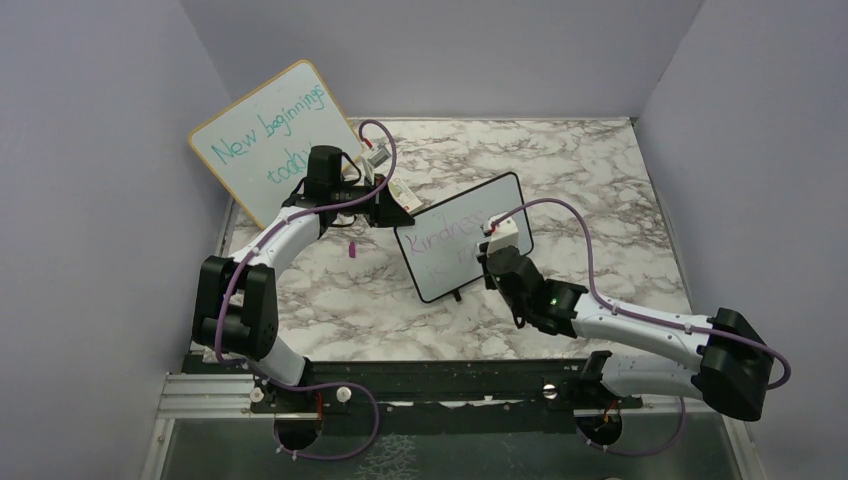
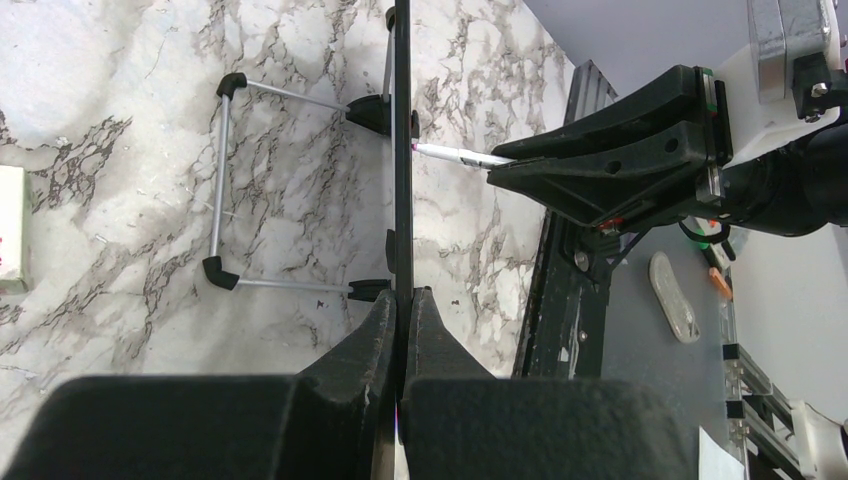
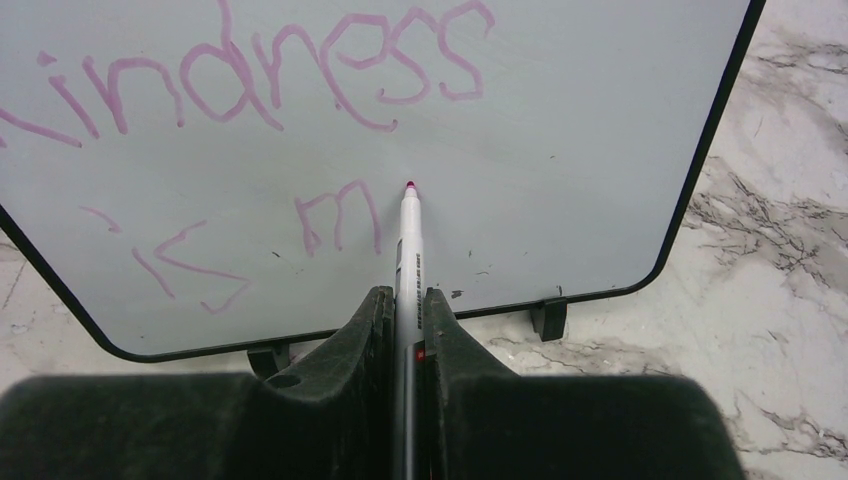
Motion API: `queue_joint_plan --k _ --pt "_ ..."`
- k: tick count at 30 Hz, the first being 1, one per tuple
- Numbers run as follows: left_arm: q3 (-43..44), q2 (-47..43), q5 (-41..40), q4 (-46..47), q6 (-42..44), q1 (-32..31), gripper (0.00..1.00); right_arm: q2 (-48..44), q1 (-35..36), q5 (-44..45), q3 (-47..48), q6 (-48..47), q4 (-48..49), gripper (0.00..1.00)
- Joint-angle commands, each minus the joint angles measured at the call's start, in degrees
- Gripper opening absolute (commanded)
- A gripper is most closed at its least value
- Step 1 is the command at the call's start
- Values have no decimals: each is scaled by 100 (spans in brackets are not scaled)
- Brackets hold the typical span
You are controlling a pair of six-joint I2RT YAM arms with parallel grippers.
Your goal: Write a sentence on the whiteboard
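Small rectangular whiteboard (image 1: 462, 235) with a thin black frame and rounded corners stands upright on its little black feet near the middle of the white, grey-veined marble tabletop (image 1: 600, 180). The purple-pink handwritten sentence (image 3: 270, 90) reads "Kindness" on the top line and "is m" below. The left gripper (image 2: 403, 300) is pinched on the board's edge. The right gripper (image 3: 405, 300) is clamped around a white marker pen (image 3: 409, 240), whose pink tip seems to touch the board just right of the "m". Plain lavender walls (image 1: 450, 50) enclose the table on three sides. A larger wood-framed board (image 1: 275, 140) with teal writing leans in the far left corner, and a black rail (image 1: 450, 380) runs along the near edge.
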Motion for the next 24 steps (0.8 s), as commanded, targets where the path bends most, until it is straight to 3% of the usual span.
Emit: queue_joint_plan --k 1,24 --pt "-79 211 -301 -400 156 -74 0 79 -48 -433 64 -4 180 0" --pt "-70 233 -323 -427 178 -74 0 -123 -48 -523 -101 201 -334 0"
